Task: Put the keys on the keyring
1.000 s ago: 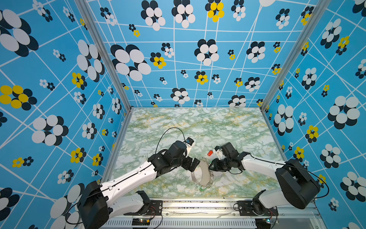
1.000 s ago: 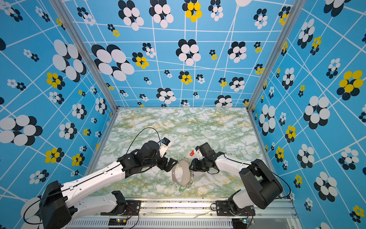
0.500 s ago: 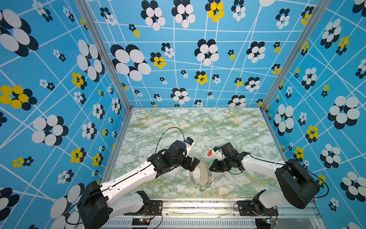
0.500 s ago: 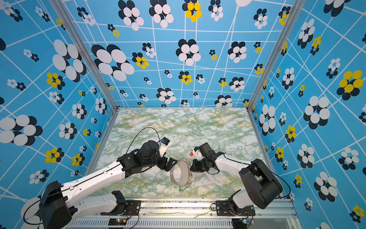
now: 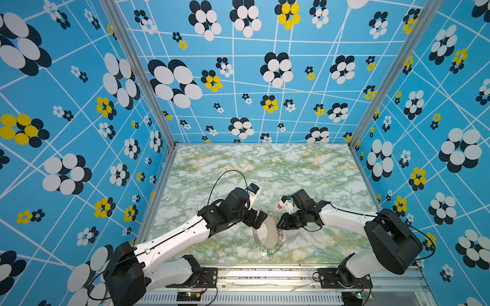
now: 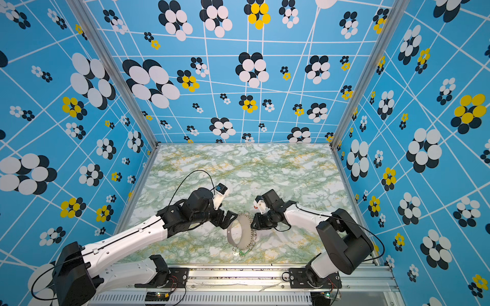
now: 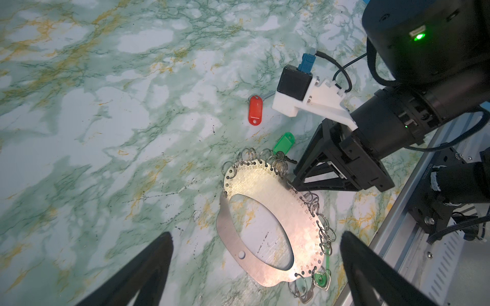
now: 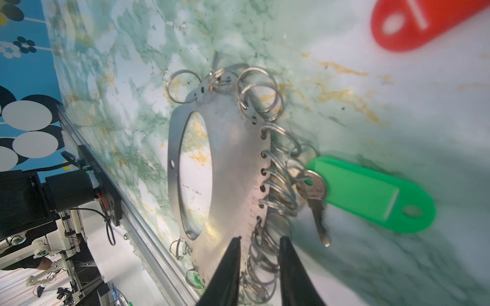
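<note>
Since the earlier frames the right gripper (image 5: 279, 225) has crept slightly nearer and leftward onto the keyring (image 5: 271, 230), which has shifted a little on the desk (image 5: 238, 164); the left arm has kept its place.

Keyring, both top views (image 6: 245, 228): flat grey crescent plate lying close to the desk's near edge, about midway left to right, with wire rings along its right-hand outer edge.

Right gripper, wrist view (image 8: 261, 239): fingers (image 8: 228, 270) narrowly parted, straddling the ringed edge with several rings between the tips. Whether they pinch a ring cannot be told.

Left gripper (image 7: 256, 235): fingers (image 7: 148, 265) spread wide, at the keyring's far-left end.

Green-tagged key (image 8: 371, 193): on the desk just right of the ring row, its silver head touching the rings. Whether it is threaded on cannot be told.

Red-tagged key (image 7: 255, 110): on the desk farther back, apart from the keyring; in a top view (image 5: 279, 206) it shows just beside the right wrist camera.
</note>
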Controlling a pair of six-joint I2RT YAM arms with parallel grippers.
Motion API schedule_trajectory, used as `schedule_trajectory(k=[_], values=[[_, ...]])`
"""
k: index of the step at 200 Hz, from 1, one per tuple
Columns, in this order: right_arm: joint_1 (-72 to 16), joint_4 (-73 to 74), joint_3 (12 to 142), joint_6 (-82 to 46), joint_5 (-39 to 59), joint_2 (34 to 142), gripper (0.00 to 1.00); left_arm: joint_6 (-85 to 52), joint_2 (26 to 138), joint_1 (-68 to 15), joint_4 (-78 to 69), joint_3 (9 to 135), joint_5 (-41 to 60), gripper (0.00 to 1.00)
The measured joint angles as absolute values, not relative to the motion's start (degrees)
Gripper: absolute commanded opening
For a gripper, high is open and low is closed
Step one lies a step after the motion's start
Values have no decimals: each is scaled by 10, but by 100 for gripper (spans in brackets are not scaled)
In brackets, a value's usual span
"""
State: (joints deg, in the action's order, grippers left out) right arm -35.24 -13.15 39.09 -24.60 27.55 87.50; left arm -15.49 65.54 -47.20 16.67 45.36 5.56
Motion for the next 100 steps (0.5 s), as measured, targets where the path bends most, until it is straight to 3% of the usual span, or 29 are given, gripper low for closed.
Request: schedule_trajectory(k=[100], values=[[-352, -134, 385, -245, 276, 854, 25, -159, 644, -468, 163, 450, 56, 100]])
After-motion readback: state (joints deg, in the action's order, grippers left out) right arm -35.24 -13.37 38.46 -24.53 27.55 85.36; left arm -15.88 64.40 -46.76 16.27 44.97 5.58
